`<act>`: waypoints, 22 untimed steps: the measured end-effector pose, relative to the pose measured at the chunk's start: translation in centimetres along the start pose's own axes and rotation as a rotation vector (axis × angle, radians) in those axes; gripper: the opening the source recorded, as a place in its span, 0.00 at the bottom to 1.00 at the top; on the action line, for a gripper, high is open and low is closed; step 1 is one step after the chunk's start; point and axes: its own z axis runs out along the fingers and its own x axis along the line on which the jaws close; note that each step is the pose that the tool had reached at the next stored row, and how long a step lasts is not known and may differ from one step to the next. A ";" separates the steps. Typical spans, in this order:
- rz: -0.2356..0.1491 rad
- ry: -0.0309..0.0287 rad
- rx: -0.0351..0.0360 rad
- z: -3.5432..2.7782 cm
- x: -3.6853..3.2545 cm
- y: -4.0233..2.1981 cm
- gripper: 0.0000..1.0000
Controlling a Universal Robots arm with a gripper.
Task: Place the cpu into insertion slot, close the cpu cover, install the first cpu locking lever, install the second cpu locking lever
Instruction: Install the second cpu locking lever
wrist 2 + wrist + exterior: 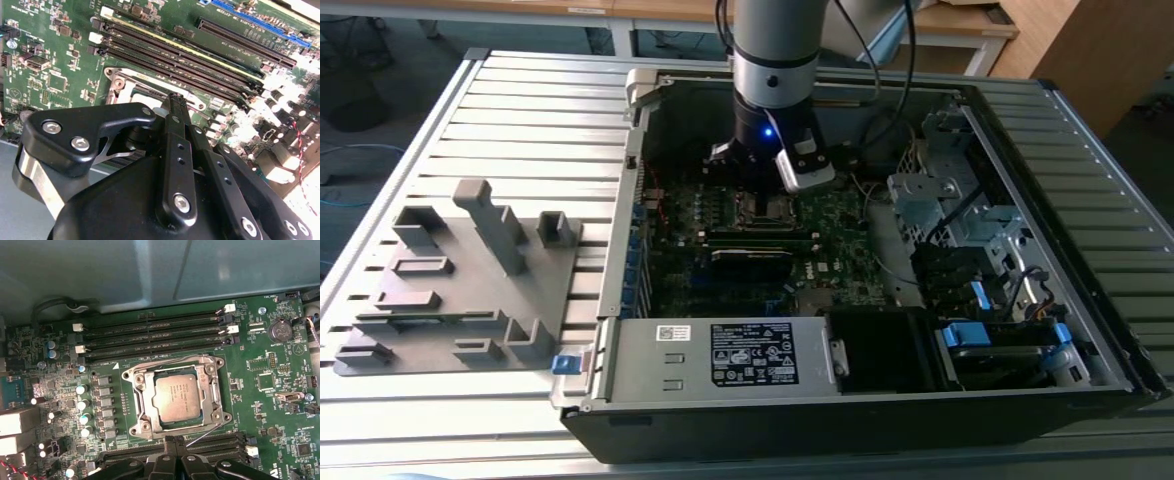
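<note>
The cpu (179, 397) is already seated in the insertion slot (141, 426), mid-motherboard just beside the memory slots (155, 335), with the cpu cover (216, 396) down around it. The gripper (175, 444) hovers at the socket's edge, fingers pinched together, holding nothing. A thin locking lever (206, 433) looks loose; a skewed push there could slip off and scrape the motherboard (265, 385).

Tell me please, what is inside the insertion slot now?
In the first wrist view the cpu lies flat inside the insertion slot, and the cpu cover frames its metal top. The contacts beneath the chip are covered and cannot be seen.
</note>
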 end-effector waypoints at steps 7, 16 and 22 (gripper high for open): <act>0.000 -0.0001 -0.0004 0.12 0.05 0.00 0.11; 0.000 -0.0001 -0.0001 0.53 0.26 -0.05 0.11; 0.000 0.0000 0.0000 0.76 0.37 -0.07 0.11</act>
